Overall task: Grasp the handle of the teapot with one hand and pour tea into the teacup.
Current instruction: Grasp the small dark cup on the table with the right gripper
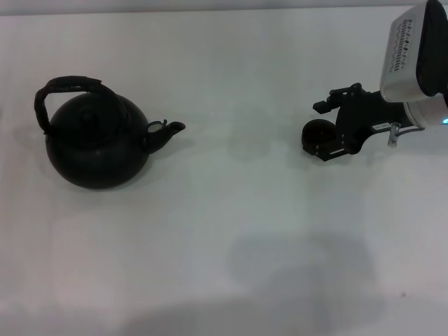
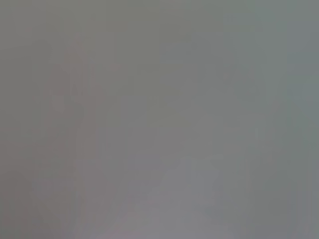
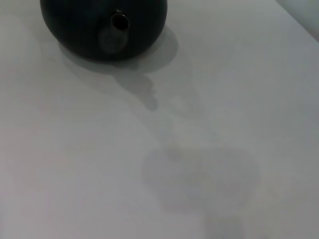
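One teapot (image 1: 96, 143) stood far left; I judged it heavy and rigid, best held at the handle (image 1: 66, 87). Right gripper (image 1: 334, 133) beside the teacup (image 1: 316, 133), claw state unclear.

Teapot (image 1: 94, 143) left – right gripper (image 1: 334, 133) over teacup (image 1: 318, 134).

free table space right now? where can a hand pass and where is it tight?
Bare table spans the gap between the teapot, spout pointing toward the robot's right, and the right gripper; the whole near strip is bare too. It is crowded only on the right, where that gripper sits at the teacup. The handle is unobstructed from above.
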Available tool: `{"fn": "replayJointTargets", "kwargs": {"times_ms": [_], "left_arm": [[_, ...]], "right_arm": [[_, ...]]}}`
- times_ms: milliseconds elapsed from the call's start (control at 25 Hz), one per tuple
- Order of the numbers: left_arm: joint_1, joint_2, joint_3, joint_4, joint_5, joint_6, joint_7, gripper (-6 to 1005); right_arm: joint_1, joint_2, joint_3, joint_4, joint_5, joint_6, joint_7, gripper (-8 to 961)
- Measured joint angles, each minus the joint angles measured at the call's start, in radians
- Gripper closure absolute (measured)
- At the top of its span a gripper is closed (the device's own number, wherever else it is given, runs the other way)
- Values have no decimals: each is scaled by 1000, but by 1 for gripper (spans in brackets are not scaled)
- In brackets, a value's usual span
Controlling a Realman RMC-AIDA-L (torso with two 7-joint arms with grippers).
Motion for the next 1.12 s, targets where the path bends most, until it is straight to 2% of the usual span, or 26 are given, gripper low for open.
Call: {"fn": "replayJointTargets", "kwargs": {"times_ms": [1120], "left_arm": [[-8,0,0,6,6,0,0,168]], "right_arm": [[9,2,-13,-38,-38,-33,2,118]]}}
